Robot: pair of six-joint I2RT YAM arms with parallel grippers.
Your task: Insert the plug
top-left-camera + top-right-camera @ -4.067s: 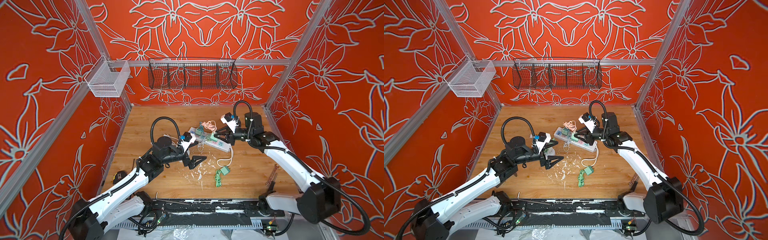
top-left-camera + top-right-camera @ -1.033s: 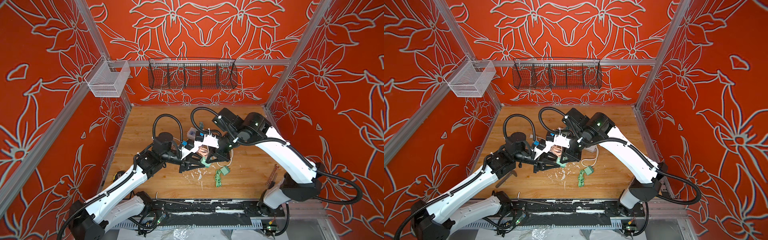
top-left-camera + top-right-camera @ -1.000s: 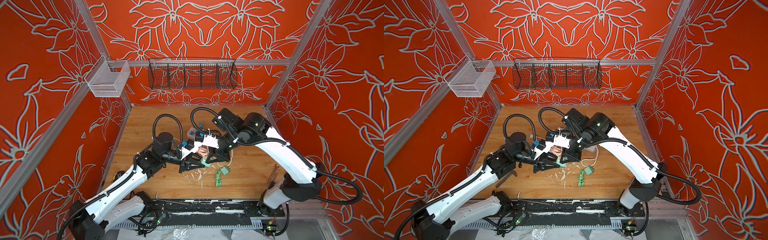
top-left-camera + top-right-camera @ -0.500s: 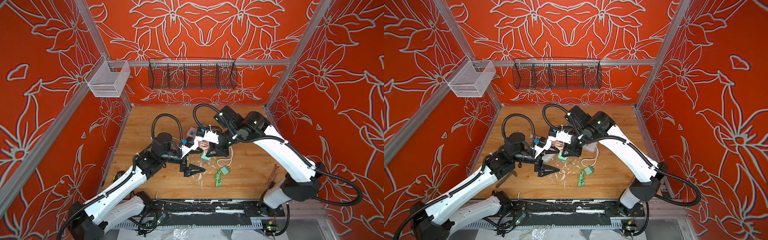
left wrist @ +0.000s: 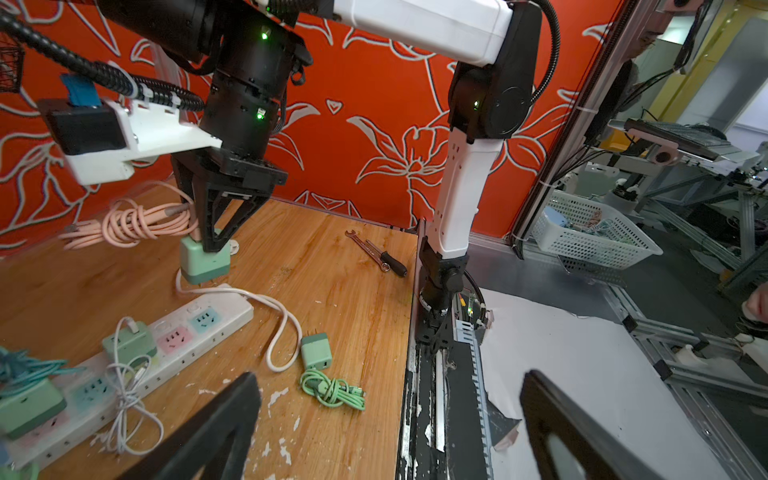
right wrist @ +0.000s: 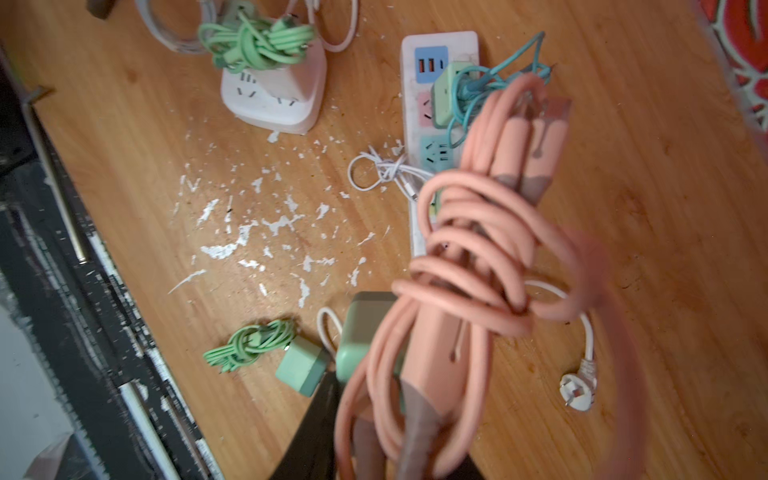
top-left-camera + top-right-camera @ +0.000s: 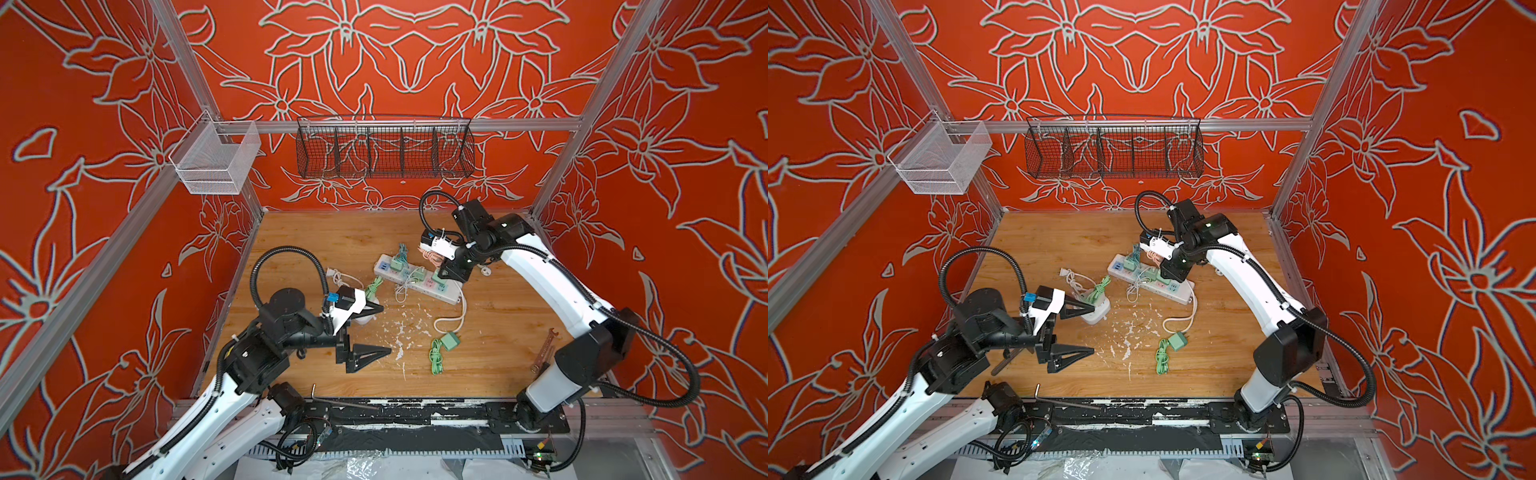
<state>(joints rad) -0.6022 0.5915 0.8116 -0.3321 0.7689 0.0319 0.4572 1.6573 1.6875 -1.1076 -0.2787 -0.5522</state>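
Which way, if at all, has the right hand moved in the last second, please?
Yes. The right hand, shut on the green plug, has moved toward the back wall, to above the power strip's cord end.

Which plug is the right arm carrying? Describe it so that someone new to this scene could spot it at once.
Find the long white power strip in the middle of the wooden table. Over the end where its cord leaves, the right gripper is shut on a green charger plug. Unlike its neighbours, it carries a coiled pink cable.
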